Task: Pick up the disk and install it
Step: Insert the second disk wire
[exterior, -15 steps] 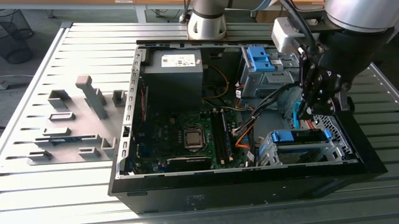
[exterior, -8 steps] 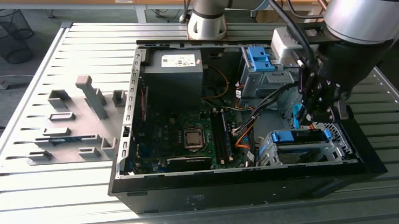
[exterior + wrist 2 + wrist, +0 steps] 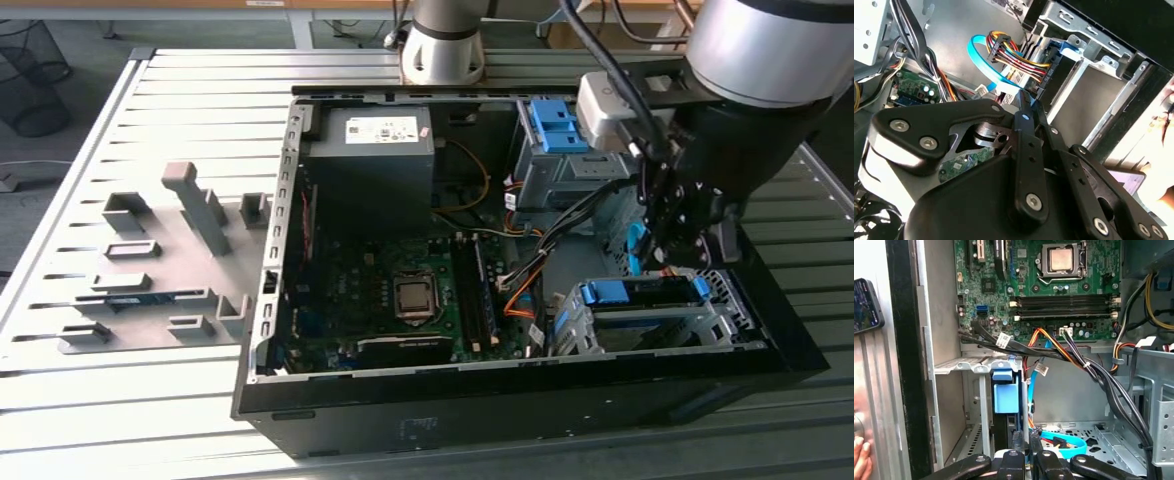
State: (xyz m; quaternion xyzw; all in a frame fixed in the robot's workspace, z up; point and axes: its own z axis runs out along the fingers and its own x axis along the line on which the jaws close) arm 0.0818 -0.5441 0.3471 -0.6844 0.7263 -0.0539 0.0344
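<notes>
Inside the open computer case (image 3: 787,350), the gripper (image 3: 1024,440) hung just above the drive cage (image 3: 661,320), its fingers (image 3: 1017,439) drawn nearly together with the blue cable between them. The disk (image 3: 641,293), blue-railed, sat in that cage directly beneath. A hand (image 3: 861,460) rested outside the case wall.

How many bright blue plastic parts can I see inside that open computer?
4 in the exterior view: one blue part at the far drive cage, two blue parts in the near cage below the gripper, and the blue cable at its fingers. Others may be hidden.

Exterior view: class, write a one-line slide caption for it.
Robot arm's gripper lowered inside the open computer case, just above the blue-railed disk in its metal cage.
</notes>
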